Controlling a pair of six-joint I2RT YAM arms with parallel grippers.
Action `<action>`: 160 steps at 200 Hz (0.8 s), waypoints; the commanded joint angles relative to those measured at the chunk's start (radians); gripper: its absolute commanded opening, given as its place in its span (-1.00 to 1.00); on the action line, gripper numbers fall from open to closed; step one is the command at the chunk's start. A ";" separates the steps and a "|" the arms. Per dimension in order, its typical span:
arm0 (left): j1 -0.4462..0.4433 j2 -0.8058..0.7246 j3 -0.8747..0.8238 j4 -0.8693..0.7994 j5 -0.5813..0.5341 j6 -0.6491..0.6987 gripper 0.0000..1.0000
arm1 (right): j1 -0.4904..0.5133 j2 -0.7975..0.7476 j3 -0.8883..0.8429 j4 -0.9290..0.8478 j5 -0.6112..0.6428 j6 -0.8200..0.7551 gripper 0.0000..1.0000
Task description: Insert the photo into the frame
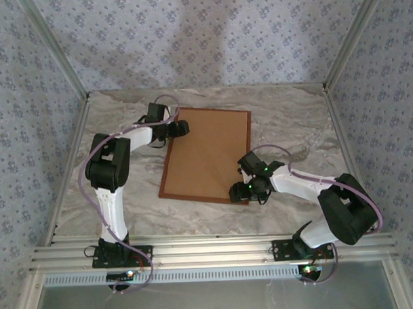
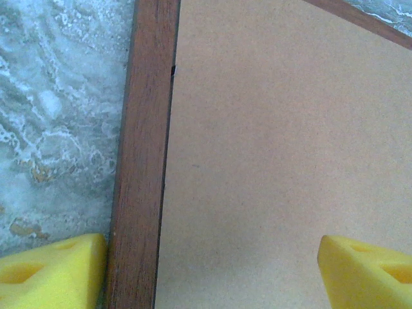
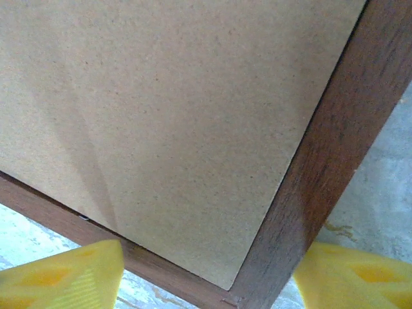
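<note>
The reddish-brown wooden frame (image 1: 194,197) lies flat on the marble table, and a plain brown backing board (image 1: 206,151) covers its whole inside. The photo is hidden. My left gripper (image 1: 182,128) hovers over the frame's far left side, open. In the left wrist view one yellow finger (image 2: 51,277) is over the table outside the frame rail (image 2: 141,161) and the other over the board (image 2: 283,148). My right gripper (image 1: 238,193) is open over the frame's near right corner (image 3: 335,148), its yellow fingers (image 3: 64,277) straddling that corner and the board (image 3: 174,109).
The marble table (image 1: 294,124) is walled in by patterned panels on three sides, with metal posts at the back corners. An aluminium rail (image 1: 210,253) carrying both arm bases runs along the near edge.
</note>
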 commanded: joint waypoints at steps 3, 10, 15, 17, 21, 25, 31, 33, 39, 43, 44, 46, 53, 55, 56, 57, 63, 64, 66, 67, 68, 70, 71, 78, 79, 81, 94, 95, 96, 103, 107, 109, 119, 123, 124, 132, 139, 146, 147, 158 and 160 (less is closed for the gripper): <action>-0.021 -0.033 -0.057 -0.090 0.020 -0.046 0.71 | -0.047 -0.041 -0.029 0.144 -0.035 -0.043 0.60; -0.015 -0.038 -0.061 -0.086 0.015 -0.047 0.71 | -0.067 -0.057 -0.026 0.152 -0.052 -0.049 0.65; -0.010 -0.040 -0.063 -0.084 0.015 -0.049 0.71 | -0.084 -0.066 -0.021 0.158 -0.063 -0.052 0.67; -0.008 -0.041 -0.063 -0.082 0.016 -0.050 0.71 | -0.089 -0.069 -0.019 0.161 -0.068 -0.052 0.69; -0.004 -0.041 -0.064 -0.081 0.015 -0.050 0.71 | -0.104 -0.072 -0.013 0.168 -0.073 -0.055 0.71; -0.001 -0.043 -0.063 -0.081 0.015 -0.052 0.71 | -0.117 -0.075 -0.007 0.175 -0.075 -0.057 0.72; 0.005 -0.044 -0.062 -0.080 0.015 -0.053 0.71 | -0.141 -0.075 0.003 0.186 -0.077 -0.057 0.74; 0.008 -0.045 -0.061 -0.079 0.015 -0.053 0.71 | -0.149 -0.075 0.007 0.191 -0.076 -0.055 0.74; 0.013 -0.046 -0.060 -0.077 0.013 -0.054 0.72 | -0.176 -0.069 0.020 0.208 -0.070 -0.055 0.75; 0.015 -0.046 -0.057 -0.077 0.011 -0.053 0.72 | -0.194 -0.064 0.031 0.221 -0.066 -0.054 0.75; 0.016 -0.046 -0.057 -0.077 0.010 -0.053 0.72 | -0.199 -0.062 0.032 0.223 -0.066 -0.054 0.75; 0.017 -0.045 -0.055 -0.078 0.009 -0.053 0.72 | -0.207 -0.060 0.038 0.232 -0.062 -0.055 0.75; 0.022 -0.042 -0.047 -0.079 0.007 -0.052 0.72 | -0.236 -0.047 0.054 0.272 -0.051 -0.051 0.76; 0.022 -0.040 -0.046 -0.079 0.006 -0.052 0.72 | -0.245 -0.041 0.060 0.279 -0.047 -0.049 0.76; 0.023 -0.039 -0.044 -0.080 0.007 -0.052 0.72 | -0.249 -0.039 0.064 0.283 -0.045 -0.047 0.76; 0.023 -0.039 -0.044 -0.081 0.007 -0.052 0.72 | -0.252 -0.036 0.067 0.285 -0.043 -0.045 0.76; 0.026 -0.034 -0.034 -0.084 0.007 -0.051 0.72 | -0.275 -0.018 0.088 0.311 -0.032 -0.038 0.76; 0.026 -0.033 -0.032 -0.084 0.007 -0.051 0.72 | -0.279 -0.015 0.091 0.316 -0.031 -0.037 0.76; 0.028 -0.029 -0.028 -0.086 0.007 -0.051 0.72 | -0.286 -0.007 0.098 0.329 -0.029 -0.036 0.76; 0.028 -0.028 -0.027 -0.087 0.007 -0.051 0.72 | -0.290 -0.003 0.102 0.335 -0.029 -0.036 0.76; 0.028 -0.027 -0.024 -0.087 0.008 -0.051 0.72 | -0.292 0.000 0.105 0.341 -0.028 -0.035 0.76; 0.028 -0.024 -0.020 -0.089 0.008 -0.051 0.72 | -0.298 0.009 0.113 0.350 -0.024 -0.033 0.76; 0.029 -0.023 -0.018 -0.090 0.007 -0.051 0.72 | -0.301 0.012 0.117 0.354 -0.024 -0.033 0.76; 0.030 -0.013 0.000 -0.098 0.011 -0.049 0.72 | -0.317 0.043 0.144 0.379 -0.013 -0.027 0.75; 0.030 -0.011 0.003 -0.100 0.012 -0.049 0.72 | -0.320 0.047 0.149 0.380 -0.012 -0.028 0.75; 0.030 -0.007 0.008 -0.102 0.013 -0.049 0.72 | -0.324 0.057 0.158 0.383 -0.009 -0.027 0.75; 0.032 0.015 0.046 -0.122 0.016 -0.043 0.72 | -0.349 0.122 0.219 0.398 0.003 -0.030 0.73; 0.032 0.016 0.049 -0.124 0.016 -0.043 0.72 | -0.350 0.128 0.223 0.398 0.005 -0.031 0.73; 0.032 0.018 0.051 -0.126 0.016 -0.042 0.72 | -0.351 0.132 0.227 0.398 0.006 -0.031 0.73; 0.032 0.028 0.072 -0.139 0.016 -0.037 0.71 | -0.361 0.168 0.261 0.399 0.015 -0.039 0.72; 0.033 0.033 0.082 -0.146 0.016 -0.036 0.71 | -0.366 0.187 0.277 0.399 0.019 -0.042 0.71; 0.033 0.035 0.086 -0.149 0.016 -0.034 0.72 | -0.368 0.198 0.287 0.399 0.021 -0.044 0.71; 0.033 0.044 0.104 -0.155 0.016 -0.031 0.72 | -0.379 0.249 0.327 0.404 0.021 -0.050 0.69; 0.033 0.049 0.112 -0.158 0.014 -0.033 0.72 | -0.381 0.268 0.342 0.408 0.017 -0.054 0.68; 0.033 0.050 0.114 -0.159 0.014 -0.032 0.72 | -0.382 0.273 0.347 0.410 0.016 -0.056 0.67; 0.035 0.057 0.128 -0.165 0.012 -0.029 0.72 | -0.382 0.312 0.379 0.414 0.010 -0.070 0.64; 0.034 0.065 0.140 -0.170 0.010 -0.027 0.72 | -0.383 0.346 0.407 0.408 0.007 -0.079 0.63; 0.034 0.072 0.154 -0.177 0.010 -0.027 0.72 | -0.384 0.379 0.436 0.403 0.001 -0.090 0.61; 0.034 0.074 0.155 -0.178 0.010 -0.027 0.72 | -0.385 0.383 0.439 0.403 -0.001 -0.091 0.61; 0.034 0.086 0.177 -0.192 0.010 -0.023 0.72 | -0.393 0.428 0.478 0.400 -0.017 -0.099 0.59; 0.034 0.090 0.182 -0.194 0.010 -0.023 0.72 | -0.394 0.435 0.485 0.402 -0.020 -0.100 0.58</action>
